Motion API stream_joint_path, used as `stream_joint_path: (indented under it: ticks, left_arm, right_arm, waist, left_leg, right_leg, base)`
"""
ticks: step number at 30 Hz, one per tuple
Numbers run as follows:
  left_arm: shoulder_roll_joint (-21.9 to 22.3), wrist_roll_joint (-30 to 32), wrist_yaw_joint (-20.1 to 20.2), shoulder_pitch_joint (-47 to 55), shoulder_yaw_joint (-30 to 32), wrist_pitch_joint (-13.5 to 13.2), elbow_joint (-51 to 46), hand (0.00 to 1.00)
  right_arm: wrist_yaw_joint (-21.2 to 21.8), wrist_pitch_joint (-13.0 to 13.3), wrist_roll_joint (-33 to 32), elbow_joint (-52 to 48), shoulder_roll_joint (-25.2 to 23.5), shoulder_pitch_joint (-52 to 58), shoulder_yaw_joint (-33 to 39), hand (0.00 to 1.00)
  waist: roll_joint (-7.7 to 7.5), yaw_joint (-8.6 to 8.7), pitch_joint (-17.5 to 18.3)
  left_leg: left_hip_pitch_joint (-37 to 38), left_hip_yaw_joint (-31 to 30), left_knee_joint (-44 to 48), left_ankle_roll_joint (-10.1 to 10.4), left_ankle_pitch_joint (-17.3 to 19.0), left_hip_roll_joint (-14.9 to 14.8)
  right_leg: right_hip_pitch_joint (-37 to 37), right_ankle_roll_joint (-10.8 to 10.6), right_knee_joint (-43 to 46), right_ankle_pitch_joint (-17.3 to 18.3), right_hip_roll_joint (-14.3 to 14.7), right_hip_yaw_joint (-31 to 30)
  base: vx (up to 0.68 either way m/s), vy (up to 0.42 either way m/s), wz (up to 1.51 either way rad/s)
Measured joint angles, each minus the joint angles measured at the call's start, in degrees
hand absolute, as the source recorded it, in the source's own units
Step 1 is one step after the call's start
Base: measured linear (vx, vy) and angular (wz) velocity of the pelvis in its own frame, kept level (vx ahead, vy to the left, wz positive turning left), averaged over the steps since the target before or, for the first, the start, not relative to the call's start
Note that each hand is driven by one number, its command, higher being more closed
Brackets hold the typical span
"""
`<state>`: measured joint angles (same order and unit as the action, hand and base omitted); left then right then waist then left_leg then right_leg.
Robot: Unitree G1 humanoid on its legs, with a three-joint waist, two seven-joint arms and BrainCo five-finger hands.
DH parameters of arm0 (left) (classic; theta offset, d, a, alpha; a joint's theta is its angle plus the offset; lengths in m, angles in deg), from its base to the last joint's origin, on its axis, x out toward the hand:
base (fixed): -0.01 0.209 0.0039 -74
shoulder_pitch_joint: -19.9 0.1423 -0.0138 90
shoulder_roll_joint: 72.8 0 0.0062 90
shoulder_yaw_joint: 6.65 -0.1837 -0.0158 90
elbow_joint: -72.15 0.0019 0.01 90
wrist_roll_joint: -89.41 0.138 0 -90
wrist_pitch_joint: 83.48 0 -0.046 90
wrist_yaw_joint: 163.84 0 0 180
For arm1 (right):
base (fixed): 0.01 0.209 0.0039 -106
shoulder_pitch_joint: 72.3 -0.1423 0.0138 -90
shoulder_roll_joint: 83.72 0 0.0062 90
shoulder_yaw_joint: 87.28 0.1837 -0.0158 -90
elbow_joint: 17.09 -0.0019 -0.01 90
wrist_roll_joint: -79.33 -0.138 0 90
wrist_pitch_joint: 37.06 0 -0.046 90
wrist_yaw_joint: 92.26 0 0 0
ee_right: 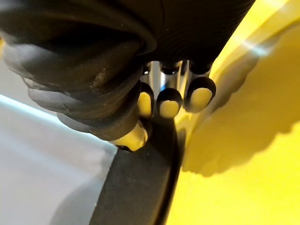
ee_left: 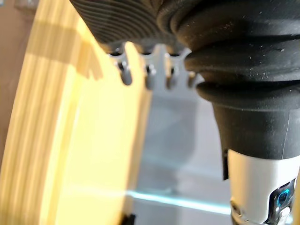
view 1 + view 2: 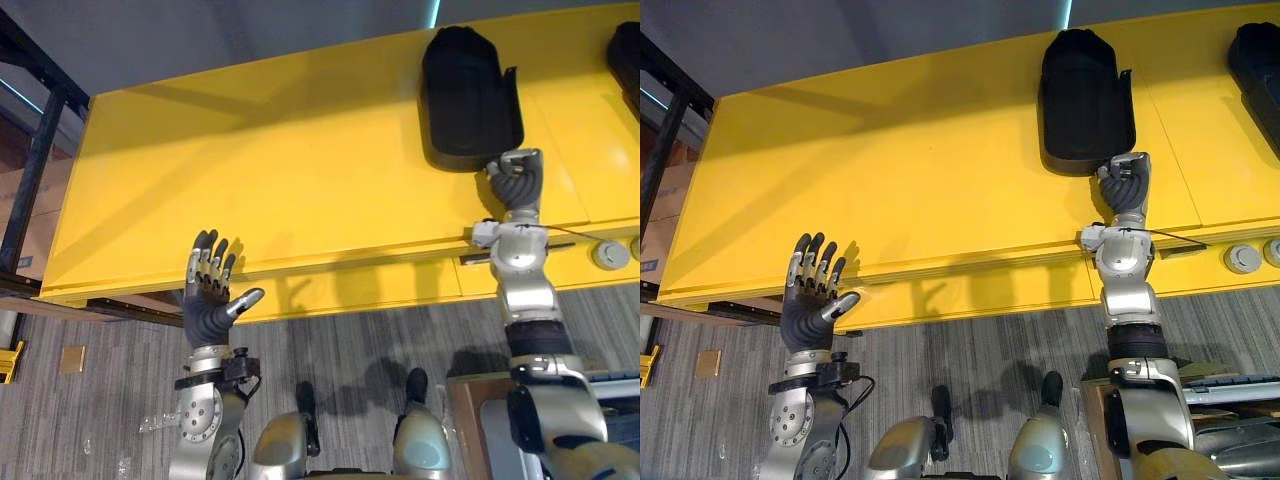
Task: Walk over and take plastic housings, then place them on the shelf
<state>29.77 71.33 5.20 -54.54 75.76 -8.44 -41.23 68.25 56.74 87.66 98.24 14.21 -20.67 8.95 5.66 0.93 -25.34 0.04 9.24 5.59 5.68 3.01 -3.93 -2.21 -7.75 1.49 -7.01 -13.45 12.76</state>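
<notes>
1. Left eye view: the black plastic housing (image 3: 465, 90) lies on the yellow shelf (image 3: 300, 170), up against its far edge and toward the right end. My right hand (image 3: 515, 180) is at the housing's near end, touching it. My left hand (image 3: 210, 305) is held up just off the shelf's front edge with the palm showing. Its fingers are straight and fanned out, with nothing in them.
2. Right eye view: same layout. There's a second black housing (image 3: 1255, 65) at the shelf's far right corner, apart from the first one. A round grey disc (image 3: 1243, 260) sits by the front edge near the right end.
3. Left wrist view: the left fingers (image 2: 147, 77) are straight with gaps between them. The shelf's yellow top shows past them and they aren't touching it.
4. Right wrist view: the right fingers (image 1: 169, 101) are bunched side by side and curled down over the housing's black rim, so I've got a grip on it.
</notes>
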Motion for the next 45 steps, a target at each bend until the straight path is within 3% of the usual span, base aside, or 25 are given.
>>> stream_joint_path:
  ticks: [6, 9, 10, 12, 16, 17, 19, 23, 25, 27, 32, 37, 39, 40, 41, 43, 45]
  left_arm:
    - [0.0, -0.1, 0.9, -0.1, -0.4, -1.6, 0.0, 0.00]
    - [-0.1, -1.9, 2.1, -0.4, -1.0, -2.8, 0.0, 0.00]
    - [-0.1, -1.9, 2.8, -0.4, -1.4, -3.5, 0.0, 0.00]
    - [-0.2, -1.9, 3.4, -0.5, -2.0, -3.7, -0.2, 0.00]
    - [-1.0, -1.8, 5.3, -1.3, -2.8, -3.7, -0.1, 0.00]
    - [-1.0, -1.7, 5.4, -1.8, -2.8, -3.7, 0.1, 0.00]
    - [-1.1, -1.6, 5.6, -3.8, -3.6, -3.4, 1.4, 0.00]
    - [-1.1, -1.1, 5.6, -6.1, -4.5, -2.8, 2.6, 0.00]
    - [-0.9, -1.2, 5.5, -7.1, -4.7, -2.7, 4.0, 0.00]
    - [-0.6, -1.3, 5.5, -7.3, -5.2, -2.1, 5.2, 0.00]
    - [-0.5, -1.6, 5.6, -8.0, -10.7, -1.0, 6.3, 0.00]
    - [1.0, 0.8, 4.3, -8.0, -13.4, -0.9, 6.7, 0.00]
    - [1.7, 1.2, 1.9, -6.8, -10.5, -0.9, 6.1, 0.00]
    - [1.5, 1.2, -0.6, -5.6, -7.5, -0.8, 5.6, 0.00]
    - [1.5, 1.2, -1.6, -5.0, -6.6, -0.8, 5.3, 0.00]
    - [1.6, 1.2, -2.7, -2.5, -6.0, -1.1, 3.5, 0.00]
    - [1.7, 1.2, -2.0, -2.2, -6.3, -1.5, 1.9, 0.00]
  right_arm:
    - [-3.1, 2.9, 0.5, -0.4, 0.9, -0.5, 0.1, 1.00]
    - [-3.1, 5.3, 0.3, -14.4, -1.0, 5.2, 1.1, 1.00]
    - [-2.5, 6.5, 0.3, -22.4, -3.3, 9.9, 0.8, 0.00]
    - [-1.0, 7.4, 0.3, -30.4, -6.2, 16.1, 0.2, 0.00]
    - [1.1, 7.6, -3.4, -43.6, -13.6, 35.7, -2.9, 0.00]
    - [1.1, 7.7, -4.9, -45.6, -15.3, 39.5, -2.6, 0.00]
    - [1.3, 9.2, -7.0, -47.7, -17.5, 44.7, -0.9, 0.00]
    - [1.8, 11.5, -13.5, -48.4, -20.6, 50.8, 5.4, 0.00]
    - [2.0, 13.5, -21.6, -48.4, -23.1, 56.1, 12.1, 0.00]
    - [2.1, 15.5, -24.7, -48.6, -25.2, 60.1, 15.3, 0.00]
    - [4.4, 18.9, -29.9, -50.7, -29.5, 66.9, 14.3, 0.00]
    - [9.0, 18.8, -29.4, -50.6, -29.6, 67.0, 10.0, 0.00]
    - [12.0, 18.9, -30.0, -48.3, -28.3, 64.1, 7.2, 0.00]
    - [14.2, 18.9, -30.9, -45.0, -26.2, 59.6, 5.2, 0.00]
    - [14.8, 18.9, -31.4, -43.5, -25.0, 57.8, 4.6, 0.00]
    - [15.2, 18.3, -32.4, -40.0, -20.5, 53.6, 3.3, 0.00]
    - [13.9, 18.2, -32.3, -40.1, -19.9, 52.5, 3.2, 0.00]
  waist:
    - [0.24, 0.03, -0.7]
    - [0.04, -0.02, -0.6]
    - [-0.31, 0.18, -0.4]
    - [-1.16, 0.22, 0.0]
    - [-5.42, 2.03, 5.2]
    - [-6.53, 3.16, 6.9]
    - [-7.36, 4.73, 9.1]
    - [-7.41, 6.55, 11.6]
    - [-6.91, 8.96, 12.5]
    - [-6.20, 10.85, 13.3]
    - [-5.39, 12.71, 14.7]
    - [-4.93, 12.57, 17.4]
    - [-5.25, 10.98, 17.8]
    - [-5.08, 9.04, 17.6]
    - [-5.34, 8.27, 17.3]
    - [-2.78, 6.08, 18.2]
    - [-2.31, 5.92, 17.7]
  left_leg:
    - [0.0, 0.1, -0.1, -0.1, 0.0, 0.0]
    - [0.8, 0.7, -0.9, 0.0, 0.0, -0.5]
    - [1.6, 1.2, -1.3, 0.2, 0.1, -0.9]
    - [2.8, 2.6, -1.8, 0.5, 0.4, -1.4]
    - [4.8, 7.3, -1.9, 1.6, 2.5, -3.2]
    - [5.4, 8.8, -1.6, 1.8, 3.2, -3.5]
    - [6.9, 11.8, -1.0, 2.0, 4.5, -3.9]
    - [8.7, 16.4, -0.6, 2.3, 6.2, -4.2]
    - [9.0, 19.0, 1.1, 2.6, 7.8, -4.9]
    - [9.6, 20.9, 1.1, 2.9, 8.3, -5.2]
    - [11.7, 25.8, 2.8, 3.8, 10.1, -7.0]
    - [12.9, 29.4, 4.5, 4.5, 11.2, -7.9]
    - [11.7, 21.7, 8.9, 0.8, 13.0, -8.0]
    - [10.0, 11.1, 14.7, -4.7, 16.3, -7.4]
    - [9.5, 6.5, 16.2, -5.6, 18.2, -6.5]
    - [8.6, -4.0, 16.9, -5.1, 22.0, -4.6]
    - [7.6, -5.1, 16.0, -2.9, 24.3, -3.7]
  right_leg:
    - [-0.1, 0.0, -0.1, 0.0, 0.0, -0.1]
    - [0.4, -0.1, -1.1, -0.2, 0.8, -0.4]
    - [0.7, -0.1, -1.4, -0.2, 1.2, -0.9]
    - [1.2, -0.1, -2.0, -0.2, 1.9, -2.0]
    - [1.0, 0.2, -4.1, -0.6, 4.2, -6.0]
    - [1.0, 0.3, -4.6, -0.7, 4.7, -7.4]
    - [1.0, 0.1, -5.1, -1.0, 5.4, -10.2]
    - [0.1, -0.1, -5.6, -1.8, 6.4, -14.7]
    - [-0.2, -0.1, -6.0, -2.2, 7.0, -17.2]
    - [-0.6, -0.2, -6.0, -2.2, 7.6, -18.8]
    - [-0.8, -0.3, -6.0, -2.4, 9.6, -22.5]
    - [-2.1, -0.1, -6.0, -3.0, 11.7, -26.6]
    - [-3.4, 0.6, -5.1, -3.5, 13.8, -31.4]
    - [-4.2, 1.5, -4.2, -2.9, 15.7, -35.9]
    - [-4.5, 1.5, -3.9, -2.7, 16.4, -37.5]
    - [-6.9, 1.8, -3.3, -3.0, 18.3, -39.7]
    - [-8.9, 1.6, -2.8, -3.3, 18.1, -39.3]
  base:
    - [0.00, -0.002, 0.00]
    - [0.02, -0.014, -0.10]
    - [0.06, -0.025, -0.22]
    - [0.08, -0.024, -0.33]
    - [0.10, -0.016, -0.57]
    - [0.11, 0.001, -0.79]
    - [0.07, 0.018, -0.69]
    - [0.01, 0.019, -0.66]
    - [-0.03, 0.000, -0.56]
    - [-0.03, -0.014, -0.43]
    - [-0.04, -0.033, -0.46]
    - [-0.05, -0.044, -0.55]
    - [-0.07, -0.074, -1.23]
    - [-0.08, -0.052, -1.51]
    - [-0.19, 0.063, -1.72]
    - [-0.16, 0.131, -1.22]
    - [-0.18, 0.123, -0.38]
